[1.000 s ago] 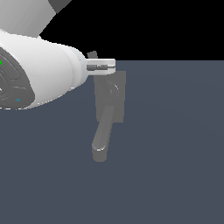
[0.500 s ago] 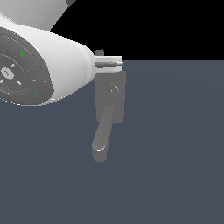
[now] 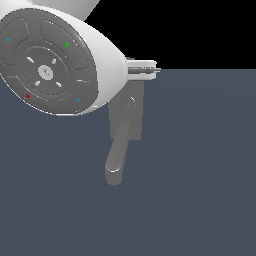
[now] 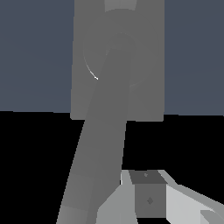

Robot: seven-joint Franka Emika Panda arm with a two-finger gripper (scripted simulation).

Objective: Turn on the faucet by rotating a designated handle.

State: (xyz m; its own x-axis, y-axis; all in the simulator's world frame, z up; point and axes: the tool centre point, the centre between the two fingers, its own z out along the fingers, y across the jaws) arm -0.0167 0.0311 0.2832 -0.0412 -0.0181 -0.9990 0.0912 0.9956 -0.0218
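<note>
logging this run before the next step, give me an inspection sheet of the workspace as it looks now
surface: plain dark blue-grey floor, bare where it shows
faucet: matte grey fixture with a flat base plate; thick handle reaches toward the camera in the exterior view
handle: grey bar runs out from the round hub in the wrist view; visible in the exterior view
clutter: nothing seen
claw: one finger shows beside the handle in the wrist view; whether it touches, and whether the claw is open or shut, cannot be told
arm: glossy white link fills the exterior view's upper left, covering part of the faucet
cables: nothing seen
surroundings: black backdrop, nothing else seen
</note>
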